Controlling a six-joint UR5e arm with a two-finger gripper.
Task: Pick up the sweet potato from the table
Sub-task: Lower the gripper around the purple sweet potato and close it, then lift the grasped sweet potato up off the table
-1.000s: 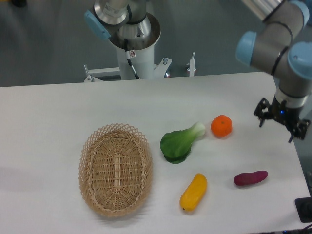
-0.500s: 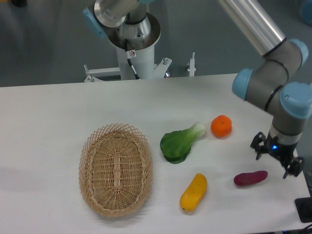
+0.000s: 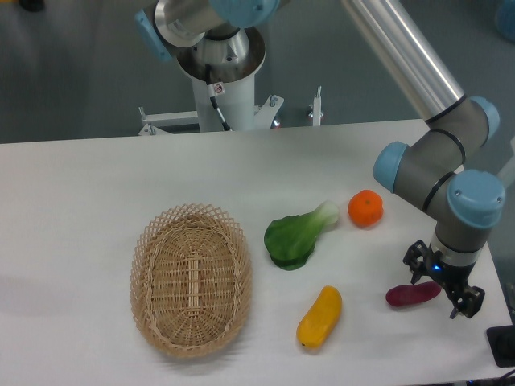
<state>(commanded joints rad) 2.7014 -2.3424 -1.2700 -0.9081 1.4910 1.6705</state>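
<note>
The sweet potato (image 3: 406, 295), a small dark reddish-purple tuber, lies on the white table (image 3: 96, 185) near its front right corner. My gripper (image 3: 441, 285) hangs from the arm directly over the tuber's right end. Its dark fingers stand spread on either side of that end, so it is open. The right tip of the tuber is hidden behind the gripper. I cannot tell whether the fingers touch it.
A round orange fruit (image 3: 365, 208) lies behind the sweet potato. A green leafy vegetable (image 3: 296, 236) and a yellow oblong vegetable (image 3: 319, 318) lie to its left. A wicker basket (image 3: 191, 278) stands at the left. The table's right edge is close by the gripper.
My gripper has moved down and to the left, from above the table's right side to right over the sweet potato's right end. The objects have not moved.
</note>
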